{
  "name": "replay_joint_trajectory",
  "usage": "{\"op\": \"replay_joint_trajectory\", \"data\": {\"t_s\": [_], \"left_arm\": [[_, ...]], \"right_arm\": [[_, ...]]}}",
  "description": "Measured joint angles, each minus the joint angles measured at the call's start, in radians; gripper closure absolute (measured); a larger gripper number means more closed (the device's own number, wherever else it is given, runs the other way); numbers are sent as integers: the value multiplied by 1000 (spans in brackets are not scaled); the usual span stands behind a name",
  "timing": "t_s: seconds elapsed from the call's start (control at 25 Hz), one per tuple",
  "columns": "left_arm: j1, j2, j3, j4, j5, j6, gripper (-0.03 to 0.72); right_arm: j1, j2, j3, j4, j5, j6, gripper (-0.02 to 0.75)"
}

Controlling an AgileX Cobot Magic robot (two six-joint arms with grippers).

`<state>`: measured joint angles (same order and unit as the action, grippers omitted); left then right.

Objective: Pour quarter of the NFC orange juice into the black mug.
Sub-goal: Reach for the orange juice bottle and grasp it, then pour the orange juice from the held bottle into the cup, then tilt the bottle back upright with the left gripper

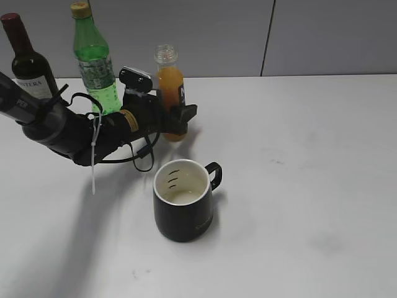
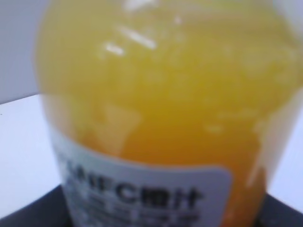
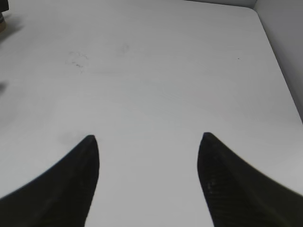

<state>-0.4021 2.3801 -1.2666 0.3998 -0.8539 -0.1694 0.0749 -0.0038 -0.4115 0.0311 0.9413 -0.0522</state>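
- Our left gripper (image 1: 175,118) is clamped around the lower body of the NFC orange juice (image 1: 170,84); dark jaw parts sit on both sides of the bottle, which stands upright on the white table (image 1: 310,155).
- Left wrist view: the juice bottle (image 2: 161,109) fills the frame, blurred, orange liquid above a pale label with dark print; black gripper edges show in the bottom corners.
- The bottle's wide clear neck is uncapped or clear-topped; we cannot tell which.
- Our left arm (image 1: 68,133) reaches in from the left edge, with a white cable tie and a black cable loop hanging off it.
- The black mug (image 1: 185,200) sits in front of the bottle, near but apart, handle pointing to the back right, white interior showing dark level marks.
- Behind the arm stand a green bottle (image 1: 94,62) with a yellow cap and a dark wine bottle (image 1: 28,62), both at the far left.
- Our right gripper (image 3: 147,156) has its fingers spread wide over bare tabletop, holding nothing.
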Motion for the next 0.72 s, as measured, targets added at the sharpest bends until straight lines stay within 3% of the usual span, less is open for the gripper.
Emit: {"op": "replay_joint_trajectory", "data": {"t_s": [0.36,0.72], "left_arm": [[0,-18,23,5,-1,11,218],[1,-175,228,-27,-41,92,218]], "right_arm": [[0,0,0,0,0,0,239],[0,0,0,0,0,0,239]]}}
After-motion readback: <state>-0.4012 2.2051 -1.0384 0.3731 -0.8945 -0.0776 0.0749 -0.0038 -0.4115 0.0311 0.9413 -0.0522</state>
